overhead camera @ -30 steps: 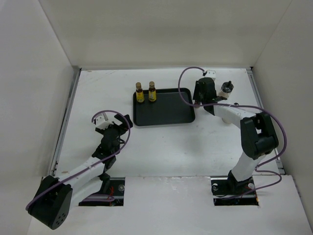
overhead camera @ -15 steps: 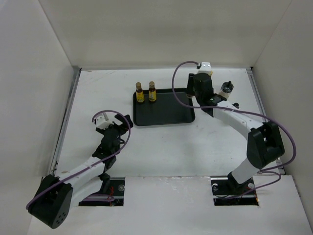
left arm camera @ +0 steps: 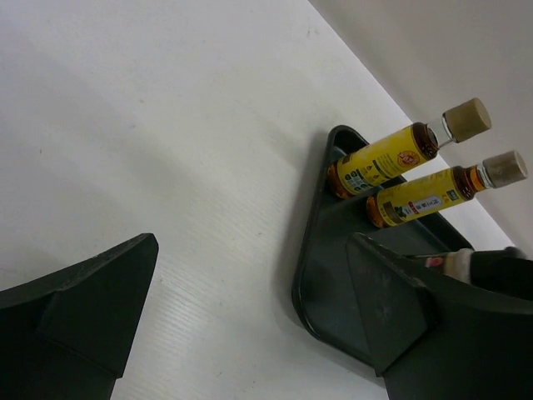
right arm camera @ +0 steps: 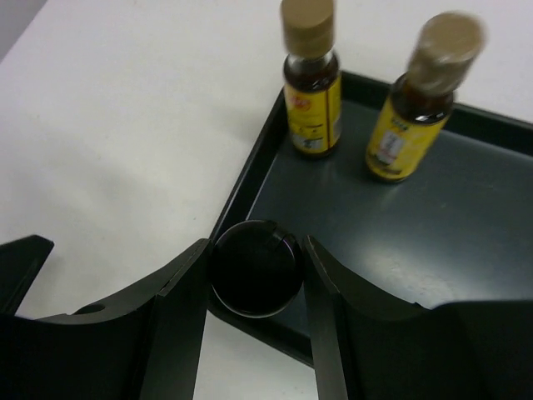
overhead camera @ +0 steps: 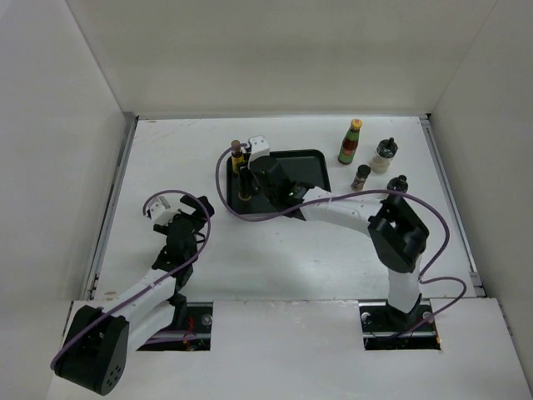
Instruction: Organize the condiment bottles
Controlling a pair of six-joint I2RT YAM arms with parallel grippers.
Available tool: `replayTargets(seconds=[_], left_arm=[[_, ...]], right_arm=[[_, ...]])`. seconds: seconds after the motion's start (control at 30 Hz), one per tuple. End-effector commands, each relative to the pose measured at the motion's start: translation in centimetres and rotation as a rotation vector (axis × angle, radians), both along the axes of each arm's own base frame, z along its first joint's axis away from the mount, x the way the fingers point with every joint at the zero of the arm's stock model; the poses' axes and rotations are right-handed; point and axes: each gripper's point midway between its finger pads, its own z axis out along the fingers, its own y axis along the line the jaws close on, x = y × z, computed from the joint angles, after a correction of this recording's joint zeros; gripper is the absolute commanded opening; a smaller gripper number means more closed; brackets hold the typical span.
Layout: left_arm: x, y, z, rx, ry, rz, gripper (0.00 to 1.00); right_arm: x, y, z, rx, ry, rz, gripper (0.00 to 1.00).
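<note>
My right gripper [right arm camera: 255,275] is shut on a black-capped bottle [right arm camera: 255,267], seen from above, over the left rim of the black tray [right arm camera: 391,225]. Two yellow bottles [right arm camera: 311,108] [right arm camera: 416,125] with tan caps stand upright at the tray's far left corner. From above, the right gripper [overhead camera: 247,185] reaches across the tray [overhead camera: 308,196] beside one yellow bottle [overhead camera: 236,156]. A red bottle [overhead camera: 351,142], a whitish bottle [overhead camera: 383,156] and a dark jar [overhead camera: 361,177] stand on the table right of the tray. My left gripper [overhead camera: 175,210] [left arm camera: 250,308] is open and holds nothing, left of the tray [left arm camera: 333,250].
White walls enclose the table on three sides. The right arm's forearm and purple cable [overhead camera: 350,204] stretch across the tray's front edge. The left arm's cable [overhead camera: 179,196] loops above its wrist.
The right arm has swung left from the back right corner across the tray, carrying the black-capped bottle. The red bottle and dark jar have come into view. The left gripper shifted slightly left.
</note>
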Motion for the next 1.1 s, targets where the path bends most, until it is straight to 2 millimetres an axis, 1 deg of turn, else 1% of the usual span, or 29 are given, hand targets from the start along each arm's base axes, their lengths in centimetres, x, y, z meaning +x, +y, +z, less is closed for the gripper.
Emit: replayTargets(seconds=[0.0,0.13,0.23,0.3,0.37,0.47,0.57,0.63,0.7,0.73,0.8,0.87,0.93,0.97,1.03,1.07], left_arm=[[0.0,-0.3,0.1,-0.055,-0.016,-0.010,1.00],[0.1,-0.6,0.2,-0.063,-0.020,-0.030,1.00],[0.1,-0.6,0.1,-0.063,-0.017,-0.029,1.00],[0.2,-0.8,0.1,-0.066,-0.017,-0.041,1.00],[0.2,-0.7,0.1,-0.064,-0.016,-0.035,1.00],[0.2,-0.7,0.1,-0.065,-0.018,-0.039,1.00],[0.1,-0.6,0.3,-0.065,-0.025,-0.033,1.00],[0.1,-0.6,0.2,-0.063,-0.021,-0.033,1.00],[0.1,-0.7,0.3,-0.064,-0.023,-0.039,1.00],[0.1,-0.7,0.3,-0.066,-0.026,-0.042,1.00],[0.1,-0.6,0.4,-0.066,-0.028,-0.038,1.00],[0.1,-0.7,0.2,-0.065,-0.021,-0.042,1.00],[0.2,-0.9,0.3,-0.068,-0.023,-0.053,1.00],[0.2,-0.9,0.3,-0.068,-0.025,-0.053,1.00],[0.2,-0.8,0.2,-0.065,-0.019,-0.047,1.00],[0.2,-0.9,0.1,-0.065,-0.018,-0.048,1.00]], right_arm=[[0.7,2.2,2.9,0.089,-0.051,0.021,0.34],[-0.1,3.6,0.4,0.045,-0.030,0.043,0.35],[-0.5,4.0,-1.2,0.024,-0.016,0.045,0.36],[-0.7,4.2,-1.9,0.012,-0.009,0.053,0.40],[-0.9,4.2,-2.2,0.005,-0.005,0.055,0.46],[-1.1,4.3,-1.4,0.022,-0.010,0.064,0.58],[-1.6,3.6,1.6,0.064,-0.037,0.066,0.69],[-1.9,2.2,4.0,0.096,-0.061,0.055,0.74],[-1.3,-0.8,6.2,0.122,-0.090,0.009,0.76],[-0.8,-2.8,6.9,0.125,-0.103,-0.025,0.76],[0.6,-8.1,7.1,0.122,-0.113,-0.143,0.76],[2.1,-14.1,6.1,0.100,-0.111,-0.293,0.76],[3.3,-20.4,4.5,0.054,-0.103,-0.457,0.76],[3.7,-23.2,3.3,0.019,-0.094,-0.535,0.76],[4.0,-27.5,1.6,-0.046,-0.074,-0.645,0.76],[4.3,-28.7,0.9,-0.065,-0.063,-0.674,0.77]])
